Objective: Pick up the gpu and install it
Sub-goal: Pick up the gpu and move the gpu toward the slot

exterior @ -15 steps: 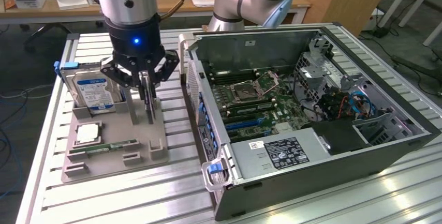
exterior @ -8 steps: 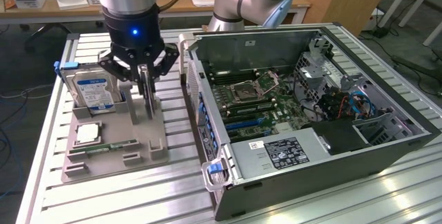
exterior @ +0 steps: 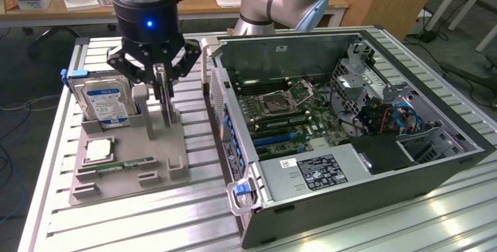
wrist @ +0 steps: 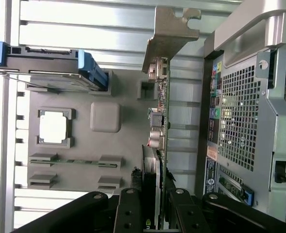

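Pinching the gpu (exterior: 166,111) across its flat faces with the end effector (exterior: 159,76), upright on edge above the grey holder (exterior: 128,164) beside the open computer case (exterior: 365,164).

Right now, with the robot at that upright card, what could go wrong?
The gpu is thin and is held on edge between the jaws, so it may tilt or slip. The hard drive stands close beside it on the grey holder and might get brushed. The card's metal bracket could catch on the nearby computer case.
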`<state>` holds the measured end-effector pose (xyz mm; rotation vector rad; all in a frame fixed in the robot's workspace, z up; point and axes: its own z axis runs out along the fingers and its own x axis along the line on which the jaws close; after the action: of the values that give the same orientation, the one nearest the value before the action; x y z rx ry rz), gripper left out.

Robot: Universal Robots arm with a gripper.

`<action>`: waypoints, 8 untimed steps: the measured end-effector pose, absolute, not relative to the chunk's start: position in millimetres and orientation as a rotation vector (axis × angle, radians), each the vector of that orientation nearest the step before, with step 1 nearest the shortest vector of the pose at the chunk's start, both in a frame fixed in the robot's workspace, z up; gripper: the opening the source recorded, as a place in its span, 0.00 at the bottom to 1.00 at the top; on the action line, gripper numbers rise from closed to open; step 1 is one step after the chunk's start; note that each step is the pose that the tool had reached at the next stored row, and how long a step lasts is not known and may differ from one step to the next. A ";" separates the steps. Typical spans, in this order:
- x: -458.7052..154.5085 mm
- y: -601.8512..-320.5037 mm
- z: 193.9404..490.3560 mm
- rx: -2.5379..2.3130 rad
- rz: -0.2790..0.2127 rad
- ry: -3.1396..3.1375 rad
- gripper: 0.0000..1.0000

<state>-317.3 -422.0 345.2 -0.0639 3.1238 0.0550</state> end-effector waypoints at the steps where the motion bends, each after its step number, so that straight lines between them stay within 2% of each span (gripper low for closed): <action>1: -317.3 -422.0 346.7 -0.064 0.055 3.124 0.27; 8: -317.3 -422.0 354.2 -0.064 0.057 3.124 0.27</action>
<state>-317.3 -422.0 354.2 -0.0640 3.1235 0.0570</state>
